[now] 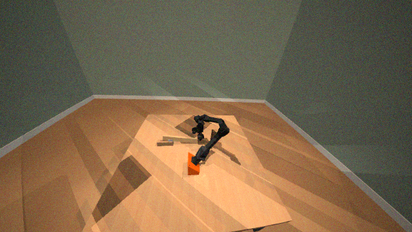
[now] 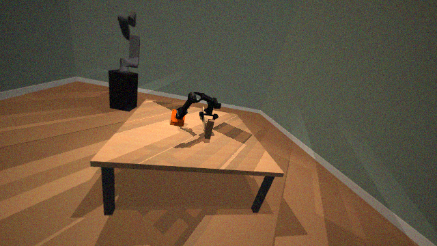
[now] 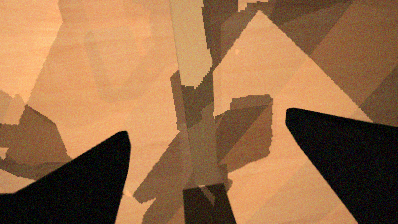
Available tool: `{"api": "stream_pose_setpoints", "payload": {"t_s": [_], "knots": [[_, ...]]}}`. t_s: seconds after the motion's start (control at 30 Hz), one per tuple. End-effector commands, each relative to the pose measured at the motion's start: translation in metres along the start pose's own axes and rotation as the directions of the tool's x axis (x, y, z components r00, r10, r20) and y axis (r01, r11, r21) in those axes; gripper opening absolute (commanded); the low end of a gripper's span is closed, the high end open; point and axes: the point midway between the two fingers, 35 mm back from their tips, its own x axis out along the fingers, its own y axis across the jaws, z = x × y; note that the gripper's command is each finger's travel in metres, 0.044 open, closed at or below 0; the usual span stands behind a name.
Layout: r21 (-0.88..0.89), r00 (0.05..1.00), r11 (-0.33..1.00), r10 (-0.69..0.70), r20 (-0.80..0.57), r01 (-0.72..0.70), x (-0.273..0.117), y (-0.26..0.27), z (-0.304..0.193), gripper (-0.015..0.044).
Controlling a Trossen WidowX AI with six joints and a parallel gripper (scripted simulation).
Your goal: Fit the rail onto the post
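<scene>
The wooden rail (image 1: pixel 187 140) (image 2: pixel 206 119) (image 3: pixel 192 45) runs from the low footboard block (image 1: pixel 165 144) (image 2: pixel 208 130) toward the post (image 1: pixel 213 133). Its far end is at the block; the fit in the bracket is too small to tell. In the wrist view the near end stops close to a dark block, apparently the post (image 3: pixel 200 207). Pegs and holes cannot be made out. My gripper (image 1: pixel 197 134) (image 2: pixel 208 116) (image 3: pixel 209 126) is open and empty. It points down over the rail, nearer the post end, with one finger to each side of it.
The orange base mount (image 1: pixel 193 169) (image 2: pixel 177 119) of the arm stands on the table (image 1: pixel 225 187) (image 2: pixel 153 150), beside the rail. Shadows of the arm cross the rail and table. A grey arm (image 2: pixel 134 51) on a black pedestal (image 2: pixel 123 90) stands beyond the table.
</scene>
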Motion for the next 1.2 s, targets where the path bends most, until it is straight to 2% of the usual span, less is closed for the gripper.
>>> {"api": "stream_pose_setpoints", "payload": {"t_s": [0.0, 1.17], "knots": [[-0.009, 1.0, 1.0, 0.006, -0.006, -0.006, 0.008, 0.001, 0.001, 0.044], [-0.009, 1.0, 1.0, 0.006, -0.009, -0.006, 0.064, 0.003, -0.001, 0.044]]}}
